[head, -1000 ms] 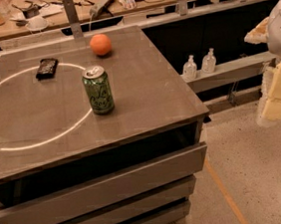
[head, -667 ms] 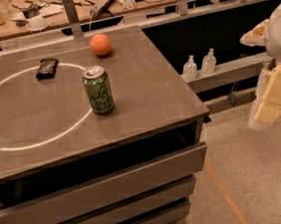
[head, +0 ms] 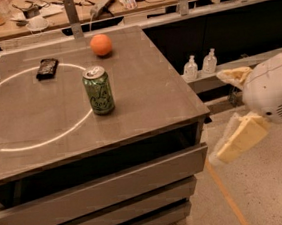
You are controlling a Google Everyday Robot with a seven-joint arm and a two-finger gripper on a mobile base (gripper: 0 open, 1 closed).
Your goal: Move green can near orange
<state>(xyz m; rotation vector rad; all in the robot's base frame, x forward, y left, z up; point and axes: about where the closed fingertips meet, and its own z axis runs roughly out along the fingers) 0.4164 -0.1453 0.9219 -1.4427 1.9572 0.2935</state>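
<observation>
A grey, brushed tabletop (head: 144, 99) sits on a cabinet with wide drawer fronts (head: 113, 185) below it. A thin ring of pale light (head: 48, 140) curves across the tabletop's left half. The green can (head: 98, 90) stands upright near the middle of the tabletop, right on that ring's edge. The orange (head: 101, 45) lies at twelve o'clock from the can, well apart from it, near the far edge. A flat black packet (head: 47, 68) lies at ten o'clock from the can.

The tool (head: 217, 117) hangs off the tabletop at four o'clock from the can, over a speckled floor (head: 270, 191). Its two pale fingers (head: 241, 136) are spread wide and grip nothing.

Behind it, two small clear bottles (head: 190, 68) stand on a low ledge. A cluttered wooden workbench (head: 46, 24) runs along the back.
</observation>
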